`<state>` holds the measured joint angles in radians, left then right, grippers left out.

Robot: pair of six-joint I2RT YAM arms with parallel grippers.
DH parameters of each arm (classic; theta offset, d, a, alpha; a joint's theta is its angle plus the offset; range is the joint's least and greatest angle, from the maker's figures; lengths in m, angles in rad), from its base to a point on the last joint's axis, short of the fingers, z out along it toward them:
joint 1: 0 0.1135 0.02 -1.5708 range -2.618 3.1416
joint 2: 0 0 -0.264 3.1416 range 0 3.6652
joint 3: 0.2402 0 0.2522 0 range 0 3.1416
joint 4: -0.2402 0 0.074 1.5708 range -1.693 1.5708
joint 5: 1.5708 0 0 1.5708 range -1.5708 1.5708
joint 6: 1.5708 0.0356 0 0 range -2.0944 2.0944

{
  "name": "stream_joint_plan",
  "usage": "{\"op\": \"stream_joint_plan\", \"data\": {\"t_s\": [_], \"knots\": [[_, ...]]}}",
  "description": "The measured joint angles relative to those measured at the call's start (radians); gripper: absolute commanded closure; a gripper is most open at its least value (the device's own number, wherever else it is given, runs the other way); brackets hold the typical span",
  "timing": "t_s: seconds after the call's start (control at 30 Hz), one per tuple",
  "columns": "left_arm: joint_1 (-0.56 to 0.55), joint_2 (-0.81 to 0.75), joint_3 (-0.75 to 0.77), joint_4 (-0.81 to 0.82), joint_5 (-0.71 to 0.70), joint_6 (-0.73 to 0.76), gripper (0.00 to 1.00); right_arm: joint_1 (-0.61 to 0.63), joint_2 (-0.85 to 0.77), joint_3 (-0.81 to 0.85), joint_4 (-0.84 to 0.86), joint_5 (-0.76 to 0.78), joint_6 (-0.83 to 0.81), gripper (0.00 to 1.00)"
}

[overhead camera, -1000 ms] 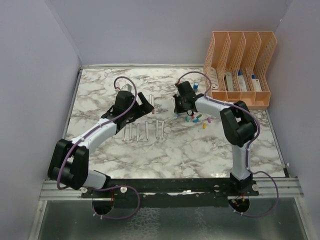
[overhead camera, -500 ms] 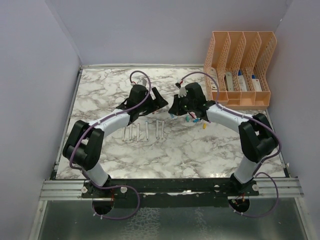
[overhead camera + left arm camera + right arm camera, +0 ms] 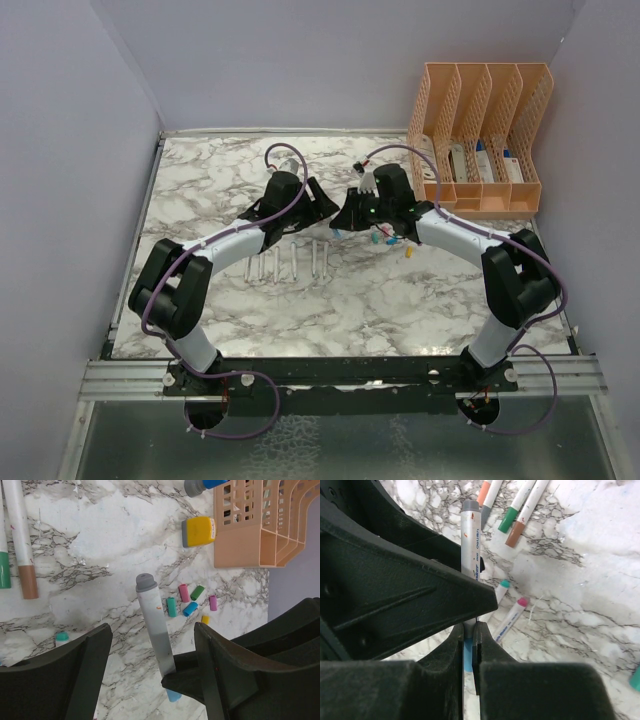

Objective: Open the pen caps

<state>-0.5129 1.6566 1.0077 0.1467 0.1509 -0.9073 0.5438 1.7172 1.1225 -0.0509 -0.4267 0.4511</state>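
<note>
Above table (image 3: pixel 200 190) centre: right tool (image 3: pixel 468 630) clamped on pen (image 3: pixel 152 620) at blue cap (image 3: pixel 467 660) end; left tool (image 3: pixel 150 647) wide, straddling barrel. Pulled caps (image 3: pixel 186 600) at 4 o'clock; this cap still on.

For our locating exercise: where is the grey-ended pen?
Centre of left wrist view: the grey-ended pen, gripped by the right claw, sits inside the open left claw.

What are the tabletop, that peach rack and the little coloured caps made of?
Tabletop: marble-look, white with grey veins; real stone or printed laminate, unclear. Rack: peach plastic, probably; moulded lattice walls. Caps: likely plastic; smooth, solid bright colours.
</note>
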Motion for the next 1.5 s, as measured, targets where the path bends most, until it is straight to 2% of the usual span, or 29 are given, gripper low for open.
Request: {"op": "stream_joint_plan", "data": {"t_s": [0.4, 0.73, 0.9, 1.0, 1.07, 1.1, 1.23, 1.3, 1.5], "knots": [[-0.018, 0.000, -0.006, 0.048, -0.053, -0.035, 0.59, 0.000, -0.003, -0.038, 0.076, -0.043, 0.190, 0.99], [-0.020, 0.000, -0.026, 0.076, -0.059, -0.052, 0.65, 0.000, -0.012, -0.079, 0.149, -0.057, 0.293, 0.99], [-0.020, 0.000, -0.036, 0.080, -0.058, -0.059, 0.80, 0.000, -0.012, -0.088, 0.183, -0.062, 0.320, 0.99], [-0.023, -0.002, -0.038, 0.096, -0.057, -0.069, 0.98, 0.000, -0.012, -0.090, 0.188, -0.062, 0.327, 0.99], [-0.025, -0.004, -0.038, 0.100, -0.058, -0.071, 1.00, 0.000, -0.012, -0.091, 0.192, -0.063, 0.330, 0.99], [-0.026, -0.004, -0.038, 0.103, -0.058, -0.071, 1.00, 0.000, -0.012, -0.092, 0.195, -0.065, 0.330, 0.97], [-0.026, -0.004, -0.038, 0.108, -0.055, -0.074, 1.00, -0.001, -0.012, -0.093, 0.201, -0.075, 0.328, 0.62], [-0.026, -0.004, -0.038, 0.108, -0.054, -0.074, 1.00, -0.001, -0.012, -0.092, 0.197, -0.089, 0.313, 0.53], [-0.025, -0.004, -0.037, 0.110, -0.055, -0.074, 1.00, 0.000, -0.012, -0.080, 0.162, -0.108, 0.272, 0.52]]}}
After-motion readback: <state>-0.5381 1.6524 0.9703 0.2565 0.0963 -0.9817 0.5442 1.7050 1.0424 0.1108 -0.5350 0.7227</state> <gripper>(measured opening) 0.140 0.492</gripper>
